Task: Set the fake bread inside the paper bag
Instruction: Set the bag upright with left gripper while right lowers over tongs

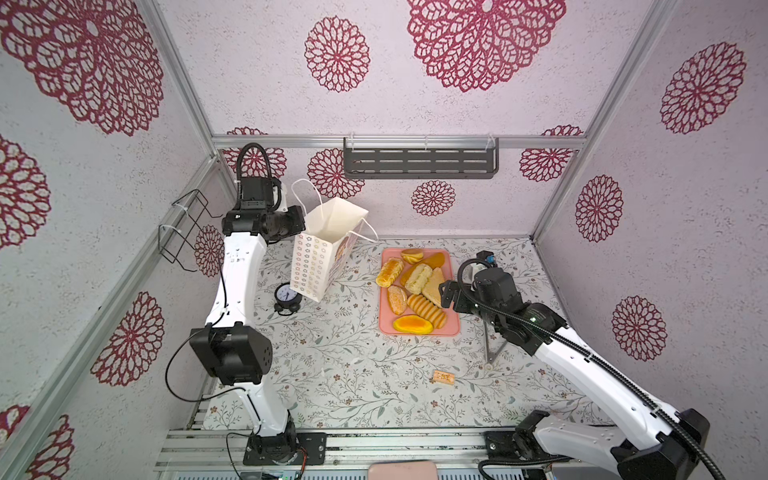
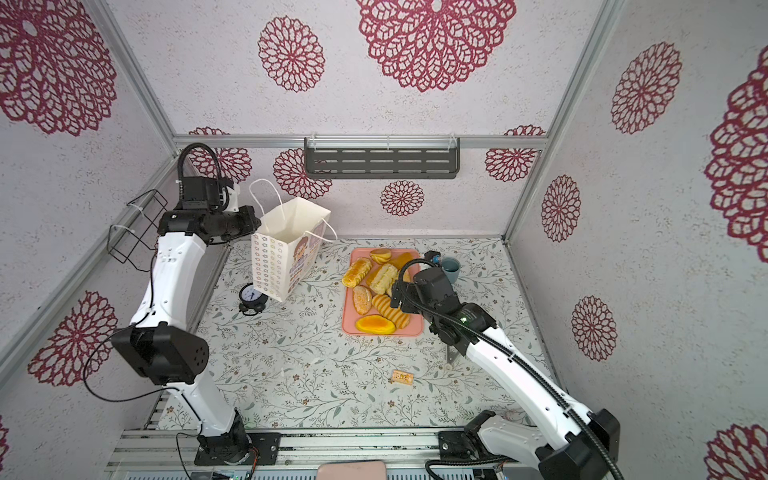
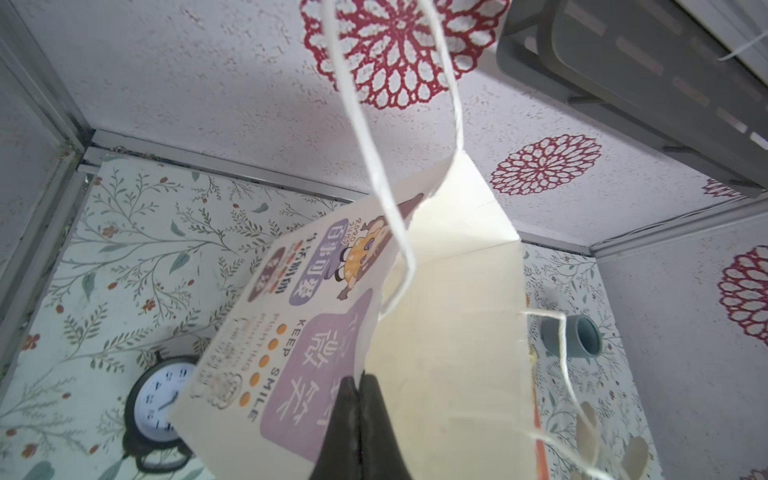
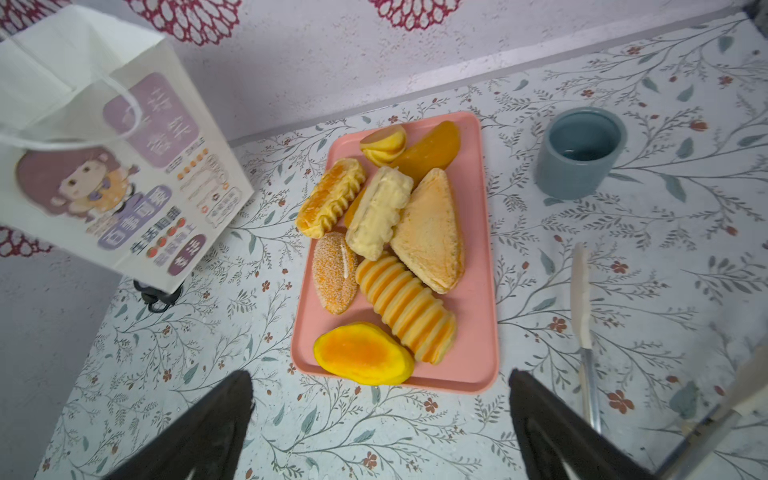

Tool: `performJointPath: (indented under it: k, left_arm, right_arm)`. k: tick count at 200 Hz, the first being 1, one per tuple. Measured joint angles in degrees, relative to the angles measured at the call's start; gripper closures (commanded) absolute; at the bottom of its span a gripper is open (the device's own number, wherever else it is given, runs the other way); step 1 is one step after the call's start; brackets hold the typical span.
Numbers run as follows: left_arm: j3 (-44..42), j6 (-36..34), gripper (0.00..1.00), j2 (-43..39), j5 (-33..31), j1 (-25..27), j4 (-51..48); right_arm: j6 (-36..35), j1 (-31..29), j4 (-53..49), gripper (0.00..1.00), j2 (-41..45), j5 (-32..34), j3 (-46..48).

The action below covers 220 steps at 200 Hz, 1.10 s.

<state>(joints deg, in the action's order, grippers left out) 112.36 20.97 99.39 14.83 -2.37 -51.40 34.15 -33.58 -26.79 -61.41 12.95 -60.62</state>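
Golden, glossy fake bread (image 4: pixel 428 232) fills the pink tray (image 4: pixel 478 332). Your left end effector (image 3: pixel 359 380) pinches the paper bag (image 3: pixel 449 332); your right end effector (image 4: pixel 380 374) stands spread.

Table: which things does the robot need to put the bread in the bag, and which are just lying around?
For the job: fake bread on the pink tray, paper bag, left gripper pinching the bag's rim, right gripper open near the tray.
Just lying about: alarm clock, blue cup, tongs, small tan block.

Eight fake breads (image 4: pixel 428 230), one paper bag (image 4: pixel 124 166), one tray (image 4: pixel 476 324).
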Motion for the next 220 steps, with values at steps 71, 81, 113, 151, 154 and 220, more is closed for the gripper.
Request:
performJointPath:
  k: [71, 81, 113, 151, 154, 220]
  left_arm:
    - [-27.71, 13.07, 1.0, -21.75, 1.62, 0.2, 9.6]
    - [-30.29, 15.37, 1.0, -24.63, 1.6, 0.24, 10.91]
    - [-37.75, 22.23, 1.0, -34.91, 0.28, 0.46, 14.91]
    - [-46.75, 28.72, 1.0, -44.74, -1.53, 1.01, 18.05]
    - [-47.34, 29.09, 1.0, -45.18, -1.66, 1.09, 18.21]
    - [-60.02, 38.93, 1.0, -50.27, -6.34, 6.34, 22.49]
  right_arm:
    - [-0.39, 8.11, -1.95, 0.04, 0.92, -3.23, 1.49]
    - [-0.76, 8.35, -2.4, 0.03, -0.39, -3.85, 0.94]
    - [-1.7, 8.59, -4.57, 0.01, -2.97, -4.24, 0.74]
    - [-2.71, 9.49, -7.28, 0.01, -3.76, -3.56, -0.07]
    - [-2.89, 9.62, -7.52, 0.01, -3.82, -3.54, -0.26]
    - [-4.17, 12.11, -8.68, 0.01, -6.69, -4.2, -0.87]
